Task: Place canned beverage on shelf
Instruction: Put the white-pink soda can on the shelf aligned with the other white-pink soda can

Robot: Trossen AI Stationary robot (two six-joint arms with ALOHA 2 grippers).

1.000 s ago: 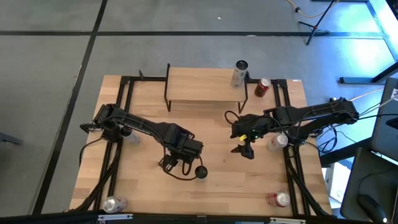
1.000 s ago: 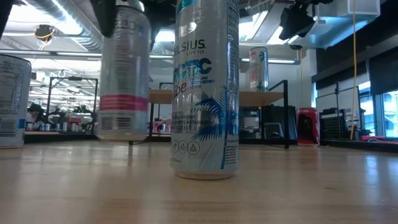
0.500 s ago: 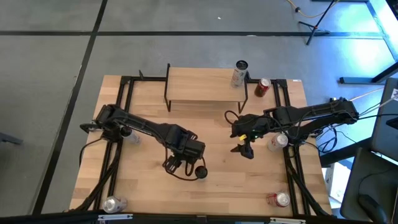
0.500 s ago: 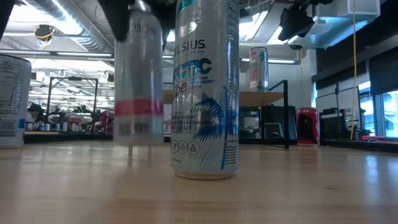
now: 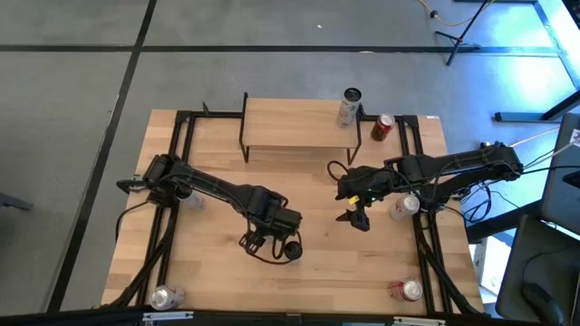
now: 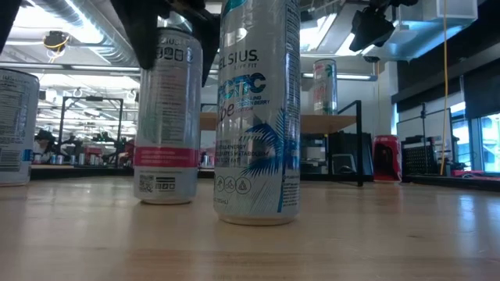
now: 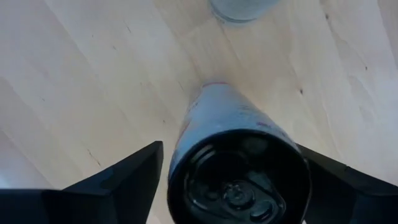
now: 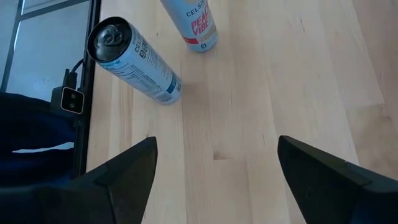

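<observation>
Much of the high view is taken up by the worktop (image 5: 317, 276), and the shelf (image 5: 290, 127) stands at its far edge, well ahead of both arms, its wood top bare except for one can (image 5: 349, 107) at the end nearer the right arm. That bare stretch is presumably where the drinks are meant to go. The left end effector (image 5: 270, 237) is low over the middle of the worktop, straddling the top of a pink-banded can (image 6: 166, 117). The can stands upright with its base on the wood, directly beneath the end effector and well short of the shelf. The left end effector is not pinching this can, only bracketing it loosely. The top-down approach looks chosen to keep the can vertical. Just beside it, nearer the low camera, stands a blue-printed can (image 6: 258, 109), close enough to be knocked. The right end effector (image 5: 355, 217) waits spread wide with nothing in it, hanging above bare wood, with the same two cans (image 8: 134, 59) ahead of it. In the high view the left arm hides the pink-banded can entirely. In the low view the blue-printed can's top is cut off, and the print on the distant can on the shelf is too small to read.
</observation>
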